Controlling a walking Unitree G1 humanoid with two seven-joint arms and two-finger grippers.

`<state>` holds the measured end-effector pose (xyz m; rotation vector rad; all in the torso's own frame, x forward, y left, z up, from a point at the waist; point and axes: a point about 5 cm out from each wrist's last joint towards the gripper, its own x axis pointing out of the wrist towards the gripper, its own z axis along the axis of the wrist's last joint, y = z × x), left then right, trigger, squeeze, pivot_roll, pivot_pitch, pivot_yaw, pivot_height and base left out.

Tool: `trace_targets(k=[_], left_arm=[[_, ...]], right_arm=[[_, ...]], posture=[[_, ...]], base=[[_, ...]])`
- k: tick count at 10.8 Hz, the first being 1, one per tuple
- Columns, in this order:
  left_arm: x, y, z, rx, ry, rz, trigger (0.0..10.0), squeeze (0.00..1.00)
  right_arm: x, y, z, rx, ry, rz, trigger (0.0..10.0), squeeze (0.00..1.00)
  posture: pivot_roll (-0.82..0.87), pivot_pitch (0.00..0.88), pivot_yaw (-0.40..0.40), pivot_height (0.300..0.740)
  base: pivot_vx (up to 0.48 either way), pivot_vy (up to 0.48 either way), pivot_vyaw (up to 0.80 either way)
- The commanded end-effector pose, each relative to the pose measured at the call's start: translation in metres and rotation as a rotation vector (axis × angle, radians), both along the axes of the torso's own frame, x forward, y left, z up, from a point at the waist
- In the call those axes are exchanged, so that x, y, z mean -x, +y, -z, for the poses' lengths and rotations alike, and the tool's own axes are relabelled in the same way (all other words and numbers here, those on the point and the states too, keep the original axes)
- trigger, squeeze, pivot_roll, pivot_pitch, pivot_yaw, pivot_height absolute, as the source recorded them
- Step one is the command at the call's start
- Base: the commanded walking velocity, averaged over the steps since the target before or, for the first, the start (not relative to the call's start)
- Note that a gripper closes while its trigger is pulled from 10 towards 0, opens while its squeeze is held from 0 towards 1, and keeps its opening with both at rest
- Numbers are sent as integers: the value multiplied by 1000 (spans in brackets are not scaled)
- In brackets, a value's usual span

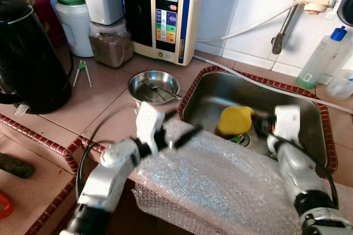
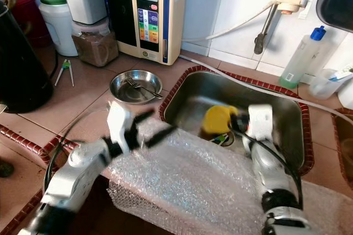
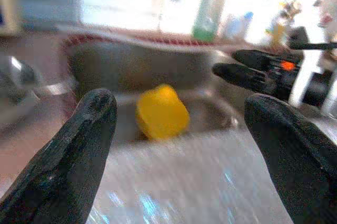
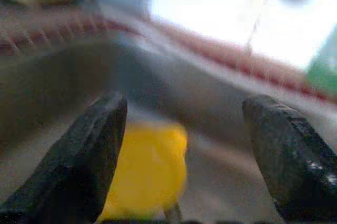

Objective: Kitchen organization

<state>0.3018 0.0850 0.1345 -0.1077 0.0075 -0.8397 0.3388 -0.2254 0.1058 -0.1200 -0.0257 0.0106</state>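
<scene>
Left eye view had the sink as the main landmark: a yellow cup-like item lay inside it, near the drain, w/ bubble wrap draped over the sink's near rim and spilling toward the robot. Right tool was down in the sink, just beside the yellow item, fingers spread wide and empty; right wrist view showed the item sitting between the two black fingers but not pinched. Left tool hovered over the wrap at the sink's near-left corner, also spread, holding nothing. Left of the sink on the tiled surface sat a steel bowl w/ a fork in it; further left a black kettle; behind the bowl a water ionizer; a soap bottle stood behind the sink's far-right corner. Judging by this, organizing was at an early stage: yellow item not yet lifted, bowl and fork untouched, wrap not cleared. Next prob. a grab on the yellow item.
</scene>
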Motion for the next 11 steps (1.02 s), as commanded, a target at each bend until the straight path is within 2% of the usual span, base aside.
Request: trace_targets(k=[1,2,4,5,7,8,9,10,11], left_arm=[[-4,0,-1,-9,-20,-35,10000,1000],[-6,-4,1,-32,-39,-62,10000,1000],[-15,-10,9,-82,-58,-130,10000,1000],[-19,-12,11,-103,-57,-156,10000,1000],[-33,-21,1,-38,-70,-223,10000,1000],[-38,-22,-3,-41,-100,-257,10000,1000],[-47,-19,-3,-72,-97,-332,10000,667],[-56,-11,-2,-114,-85,-438,10000,671],[-61,-6,0,-116,-57,-487,10000,667]], right_arm=[[1,8,-8,-4,-52,-23,10000,1000],[5,25,-13,-38,-93,-82,10000,1000],[21,57,-18,-54,-109,-187,10000,1000],[27,63,-20,-60,-113,-212,10000,1000],[45,78,-21,-38,-94,-285,10000,1000],[50,80,-18,-32,-75,-290,10000,1000],[56,82,-18,-30,-64,-293,10000,1000],[59,83,-19,-27,-58,-298,10000,1000],[61,84,-20,-24,-54,-303,10000,1000]], posture=[[83,0,-23,740],[82,0,-27,740],[60,0,-30,740],[47,0,-29,740],[17,0,-20,740],[4,0,-15,740],[-3,0,-11,740],[-12,0,-6,740],[-14,0,-4,740]], base=[[0,0,0],[0,0,0],[0,0,0],[0,0,0],[0,0,0],[0,0,0],[0,0,0],[0,0,0],[0,0,0]])
